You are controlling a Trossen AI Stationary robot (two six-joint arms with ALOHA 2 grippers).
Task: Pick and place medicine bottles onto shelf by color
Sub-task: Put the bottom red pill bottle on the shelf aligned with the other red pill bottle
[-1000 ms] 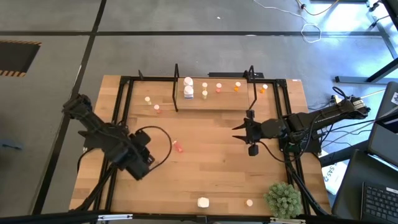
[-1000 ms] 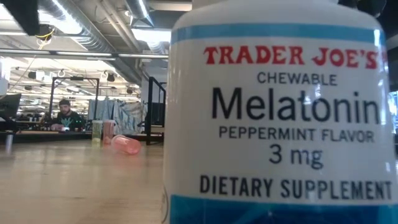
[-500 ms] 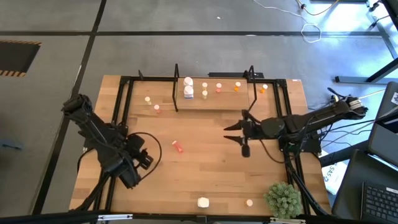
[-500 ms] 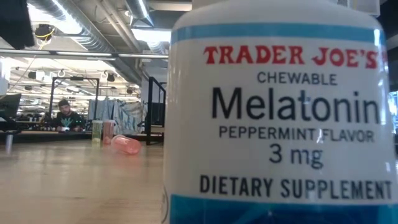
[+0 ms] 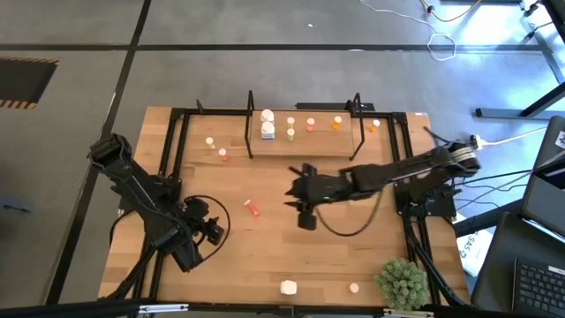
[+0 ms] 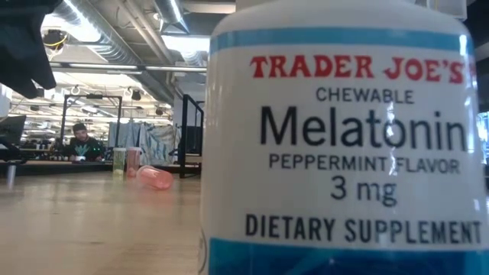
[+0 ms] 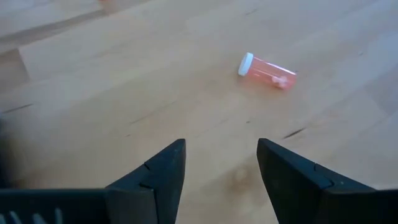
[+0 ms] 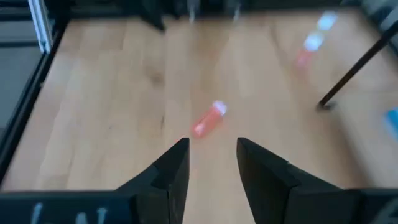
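Note:
A pink medicine bottle (image 5: 253,208) with a white cap lies on its side mid-table; it also shows in the left wrist view (image 7: 267,67), the right wrist view (image 8: 208,119) and the low view (image 6: 155,177). My right gripper (image 5: 291,193) stands open just right of it, fingers (image 8: 171,163) pointing at it without touching. My left gripper (image 5: 213,231) is open left of it, over bare wood (image 7: 221,146). The shelf (image 5: 305,141) at the far side holds white, cream, pink and orange bottles standing on their bases. A white bottle (image 6: 336,137) fills the low view.
Small bottles stand left (image 5: 216,147) and right (image 5: 375,125) of the shelf. At the near edge are a white bottle (image 5: 289,287), a small cream one (image 5: 354,287) and a green plant (image 5: 402,281). A black frame (image 5: 177,177) borders the tabletop.
My right gripper has swung out toward the table's left, from near the right frame to just beside the lying pink bottle, rolling as it went. My left gripper has sunk toward the table and rolled. The bottles have stayed where they were.

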